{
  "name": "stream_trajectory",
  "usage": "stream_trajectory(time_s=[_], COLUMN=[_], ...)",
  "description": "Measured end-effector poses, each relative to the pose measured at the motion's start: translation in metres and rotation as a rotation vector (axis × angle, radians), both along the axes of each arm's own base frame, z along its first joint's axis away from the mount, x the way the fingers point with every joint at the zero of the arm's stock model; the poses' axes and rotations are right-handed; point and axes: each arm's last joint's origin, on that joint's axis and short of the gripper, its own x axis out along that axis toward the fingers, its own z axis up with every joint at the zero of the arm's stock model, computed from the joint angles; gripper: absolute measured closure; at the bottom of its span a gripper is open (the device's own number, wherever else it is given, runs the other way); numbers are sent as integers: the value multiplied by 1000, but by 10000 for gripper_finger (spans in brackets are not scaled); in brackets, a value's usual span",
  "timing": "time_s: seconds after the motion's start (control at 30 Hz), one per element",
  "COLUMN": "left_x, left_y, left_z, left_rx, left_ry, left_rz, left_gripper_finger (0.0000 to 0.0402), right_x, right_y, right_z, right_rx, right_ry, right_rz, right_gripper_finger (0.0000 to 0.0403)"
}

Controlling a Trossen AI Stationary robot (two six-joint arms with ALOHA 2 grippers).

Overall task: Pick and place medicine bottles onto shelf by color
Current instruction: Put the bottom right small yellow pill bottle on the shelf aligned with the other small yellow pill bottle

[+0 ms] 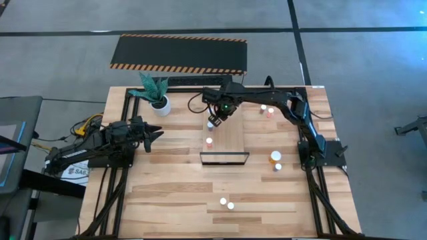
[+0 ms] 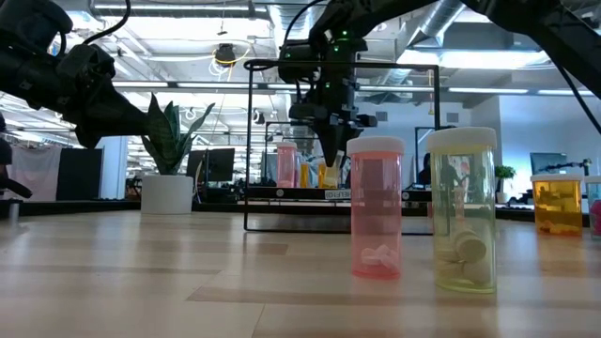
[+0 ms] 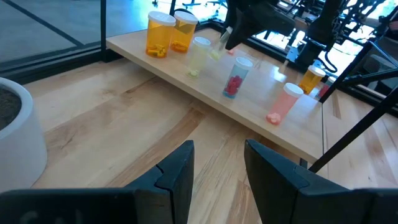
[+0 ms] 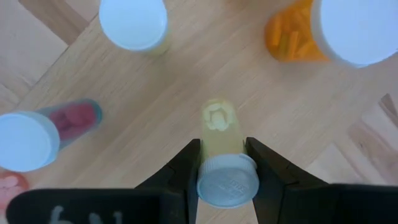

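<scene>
The shelf (image 1: 227,137) is a pale board mid-table with a dark frame (image 1: 225,158) at its near end. On it stand two orange bottles (image 3: 158,34), a yellowish one (image 3: 199,53), one with red pills (image 3: 236,78) and a pink one (image 3: 283,102). My right gripper (image 1: 217,119) hangs over the shelf's far part, shut on a small yellowish bottle (image 4: 219,134). My left gripper (image 1: 158,133) waits open at the table's left, pointing at the shelf. More bottles stand on the table: a pink one (image 2: 377,207) and a yellowish one (image 2: 463,211) near the front, others (image 1: 275,157) at the right. My right gripper pinches the yellowish bottle at its white cap (image 4: 227,180) between the two fingers (image 4: 186,165), one on either side. The fingers come from above, pointing down. The bottle hangs below them, bottom down and slightly tilted, and touches the board.
A white pot with a green plant (image 1: 159,100) stands at the table's far left. A black mat with striped orange edges (image 1: 179,53) lies on the floor beyond the table. Bare planks lie between the left arm and the shelf.
</scene>
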Motion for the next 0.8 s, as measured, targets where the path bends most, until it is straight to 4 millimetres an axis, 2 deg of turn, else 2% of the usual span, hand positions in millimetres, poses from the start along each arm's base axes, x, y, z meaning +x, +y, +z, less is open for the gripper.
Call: stream_trajectory(time_s=[0.63,0.8], left_x=[0,0], left_y=[0,0], left_z=[0,0], left_rx=[0,0], left_ry=[1,0], left_rz=[0,1], left_gripper_finger=[274,274], right_x=[0,0], right_y=[-3,-2], right_z=[0,-8], right_rx=[18,21], right_ry=[-27,-18], right_rz=[-57,-68], right_gripper_finger=[275,274])
